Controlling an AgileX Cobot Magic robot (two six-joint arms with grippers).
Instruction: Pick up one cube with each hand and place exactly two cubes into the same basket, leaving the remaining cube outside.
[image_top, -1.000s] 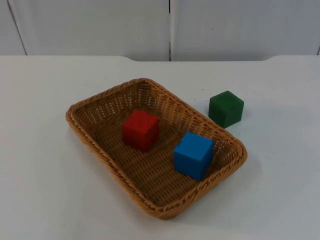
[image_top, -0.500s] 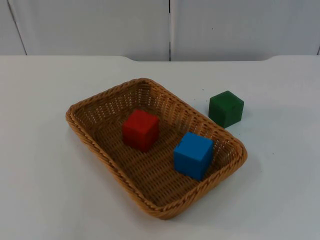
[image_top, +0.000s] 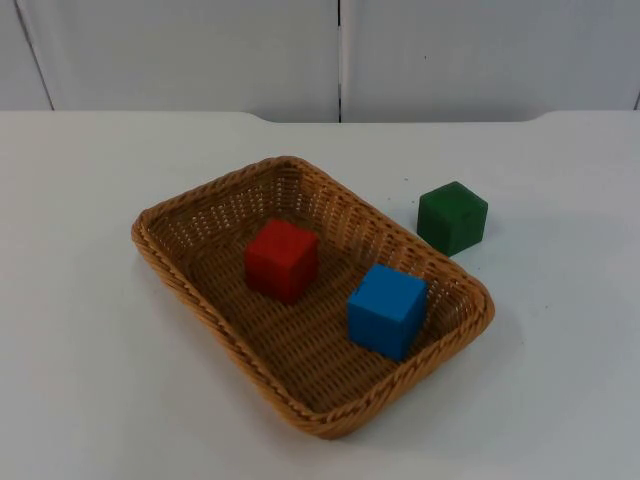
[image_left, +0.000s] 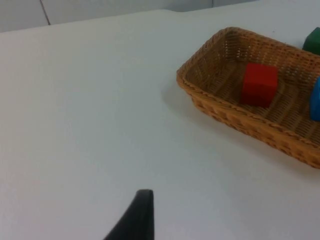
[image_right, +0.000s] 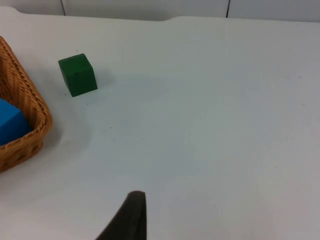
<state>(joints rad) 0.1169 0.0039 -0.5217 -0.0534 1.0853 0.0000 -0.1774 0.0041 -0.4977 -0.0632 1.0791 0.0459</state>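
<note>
While the red cube (image_top: 282, 260) and blue cube (image_top: 386, 310) sit in the basket (image_top: 180, 275), both grippers are open.

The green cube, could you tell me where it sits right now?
In the top view the green cube stands on the white table just outside the wicker basket, off its far right rim, apart from it.

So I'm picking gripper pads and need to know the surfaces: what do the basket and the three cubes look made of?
The basket looks like woven wicker or rattan, tan, with a braided rim and ribbed weave. The red cube, blue cube and green cube look like painted wood or solid plastic: flat matte colour, crisp edges, no grain showing, so I can't tell which.
</note>
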